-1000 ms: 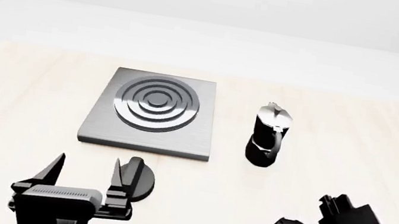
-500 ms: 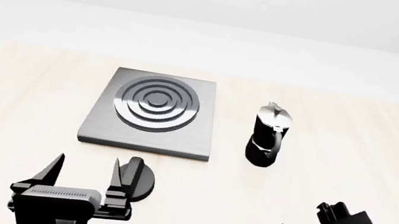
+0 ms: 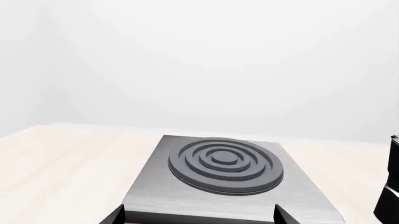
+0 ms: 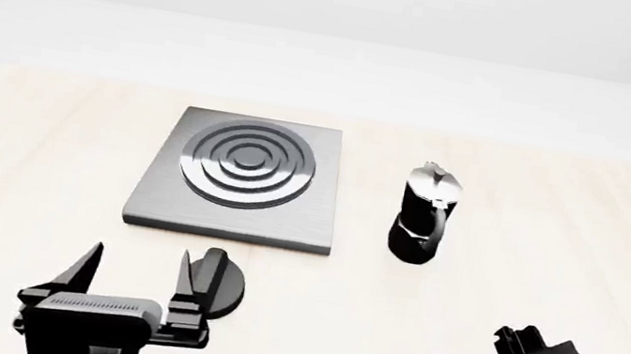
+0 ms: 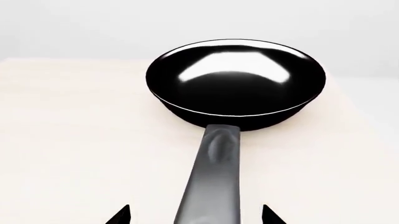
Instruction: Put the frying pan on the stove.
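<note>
Glossy black round frying pan (image 5: 236,84), long handle

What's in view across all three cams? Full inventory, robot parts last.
Table: 1, light wood, under everything.
Stove: 1, grey plate with dark ring burner, centre-left of table, nothing on it.
Moka pot: 1, black and silver, upright, to the right of the stove and apart from it.
Knob: 1, black, round, in front of the stove, beside the left gripper's finger.
Frying pan: 1, glossy black, on the table, its handle running between the right gripper's fingertips.
Left gripper: black, open, holding nothing, near edge.
Right gripper: black, open, astride the pan handle.
</note>
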You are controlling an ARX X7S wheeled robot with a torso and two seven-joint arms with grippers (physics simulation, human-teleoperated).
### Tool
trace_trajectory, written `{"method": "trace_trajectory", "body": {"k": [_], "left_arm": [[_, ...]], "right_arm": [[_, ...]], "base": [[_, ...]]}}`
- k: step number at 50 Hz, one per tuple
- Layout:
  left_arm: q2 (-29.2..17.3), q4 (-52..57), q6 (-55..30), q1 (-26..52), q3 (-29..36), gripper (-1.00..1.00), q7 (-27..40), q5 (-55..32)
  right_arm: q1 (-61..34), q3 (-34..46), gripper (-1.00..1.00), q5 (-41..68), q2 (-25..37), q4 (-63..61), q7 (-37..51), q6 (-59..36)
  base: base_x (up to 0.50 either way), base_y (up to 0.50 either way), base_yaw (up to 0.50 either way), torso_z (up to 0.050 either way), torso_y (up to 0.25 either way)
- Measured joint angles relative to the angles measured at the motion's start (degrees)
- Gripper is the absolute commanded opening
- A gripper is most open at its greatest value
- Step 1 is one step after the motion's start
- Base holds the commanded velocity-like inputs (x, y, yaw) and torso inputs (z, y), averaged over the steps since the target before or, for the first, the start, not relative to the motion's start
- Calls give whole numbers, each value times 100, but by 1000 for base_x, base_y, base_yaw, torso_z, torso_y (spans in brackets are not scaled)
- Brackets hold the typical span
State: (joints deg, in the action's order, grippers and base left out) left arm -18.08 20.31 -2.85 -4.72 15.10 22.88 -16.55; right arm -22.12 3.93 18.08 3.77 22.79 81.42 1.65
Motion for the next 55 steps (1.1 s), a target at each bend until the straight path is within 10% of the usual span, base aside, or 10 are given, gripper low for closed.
{"method": "trace_trajectory", "body": {"k": [31,32,55], "left_arm": [[-35,-14,14,15,70,100,45,-10],[-37,-13,14,15,71,100,47,-11],[-62,-45,56,11,103,100,78,-25]], "right_arm": [[62,-18,100,238,-32,248,-11,346],[63,-16,-100,244,-30,253,-11,348],[241,-25,-100,421,52,-24,-26,418]], "base": [[0,0,0,0,0],[0,0,0,0,0],[0,0,0,0,0]]}}
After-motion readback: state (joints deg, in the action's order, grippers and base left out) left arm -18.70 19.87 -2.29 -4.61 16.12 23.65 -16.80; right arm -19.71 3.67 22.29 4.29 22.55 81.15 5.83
